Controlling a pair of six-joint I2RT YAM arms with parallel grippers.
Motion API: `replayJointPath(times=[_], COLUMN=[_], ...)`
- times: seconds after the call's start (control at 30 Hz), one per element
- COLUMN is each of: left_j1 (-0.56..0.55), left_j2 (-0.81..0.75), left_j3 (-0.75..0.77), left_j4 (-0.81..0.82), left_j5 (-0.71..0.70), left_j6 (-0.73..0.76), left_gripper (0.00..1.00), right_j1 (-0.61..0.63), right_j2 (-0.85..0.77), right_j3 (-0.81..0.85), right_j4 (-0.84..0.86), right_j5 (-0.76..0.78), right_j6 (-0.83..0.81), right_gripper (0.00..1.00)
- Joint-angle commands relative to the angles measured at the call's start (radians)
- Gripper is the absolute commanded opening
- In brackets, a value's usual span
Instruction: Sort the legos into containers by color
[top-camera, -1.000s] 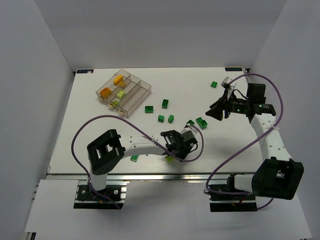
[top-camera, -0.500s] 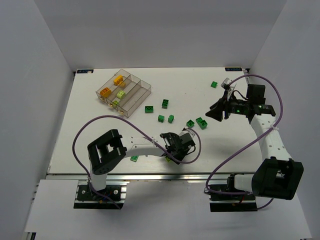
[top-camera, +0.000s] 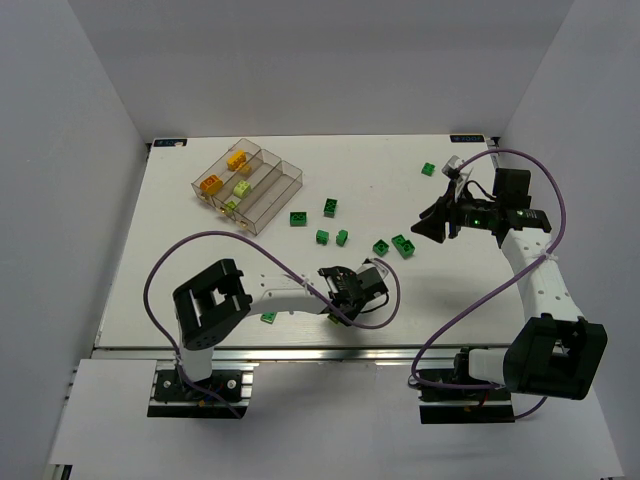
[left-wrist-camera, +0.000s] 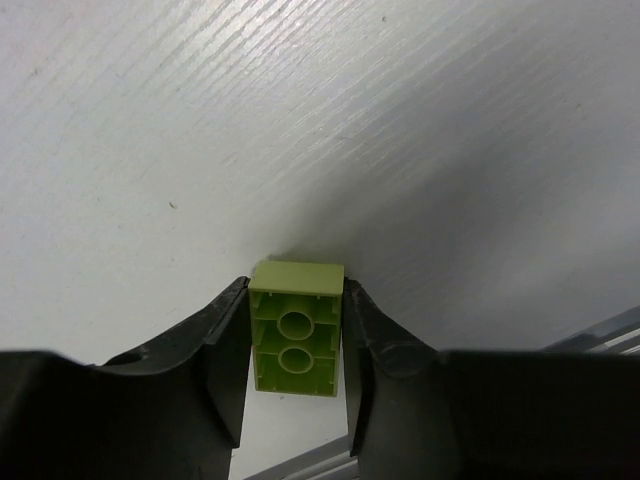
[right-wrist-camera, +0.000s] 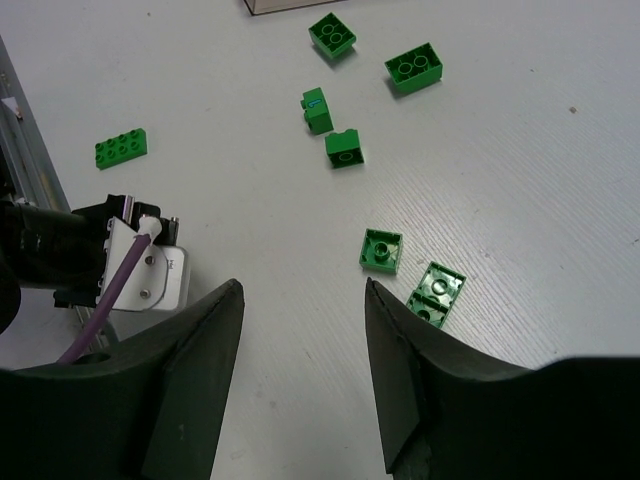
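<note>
From above, we see the left gripper (top-camera: 342, 303) has sunk toward the near table edge, well apart from the tray (top-camera: 272, 203) at the far left. Its wrist view shows both fingers pressed against the lime brick (left-wrist-camera: 296, 340), so we judge the pick made. The right gripper (right-wrist-camera: 300, 300) hangs spread above dark green bricks (right-wrist-camera: 380, 250).

I count eight dark green bricks (top-camera: 298, 218) on the table (top-camera: 350, 160), three lime bricks (left-wrist-camera: 296, 330) and two orange-yellow bricks (top-camera: 211, 185). There is one tray (top-camera: 298, 178) with three compartments (top-camera: 266, 194). I have two tools: a left tool (left-wrist-camera: 296, 350) and a right tool (right-wrist-camera: 300, 330).
</note>
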Motion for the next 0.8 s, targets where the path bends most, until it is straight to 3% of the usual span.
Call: replayJointPath(times=[0.0,0.17,0.23,0.33,0.47,0.53,0.63,0.77], left_j1=[-0.005,0.026,0.076,0.185,0.365,0.481,0.608,0.764], left_j2=[-0.065,-0.115,-0.178,-0.302,-0.439,-0.454,-0.404,-0.301], left_j3=[-0.016,-0.032,-0.059,-0.107,-0.133,-0.109,-0.003,0.102], left_j4=[0.007,0.027,0.059,0.116,0.18,0.171,0.11,0.087], left_j5=[-0.007,-0.007,0.024,0.076,0.133,0.156,0.142,0.148], left_j6=[0.0,-0.035,-0.068,-0.107,-0.119,-0.089,-0.023,0.033], left_gripper=[0.31,0.09,0.07,0.03,0.0,0.0,0.0,0.0], right_j1=[-0.007,-0.007,-0.007,-0.007,-0.007,-0.004,0.01,0.05], right_j2=[-0.02,-0.028,-0.034,-0.048,-0.068,-0.072,-0.071,-0.079], right_j3=[-0.006,-0.008,-0.011,-0.029,-0.06,-0.081,-0.095,-0.109], right_j4=[0.021,-0.003,-0.014,-0.028,-0.032,-0.02,-0.002,0.007], right_j5=[-0.014,0.005,0.016,0.039,0.045,0.037,0.033,0.068], right_j6=[0.009,-0.036,-0.072,-0.112,-0.148,-0.143,-0.139,-0.168], right_gripper=[0.57,0.54,0.52,0.41,0.13,0.07,0.05,0.11])
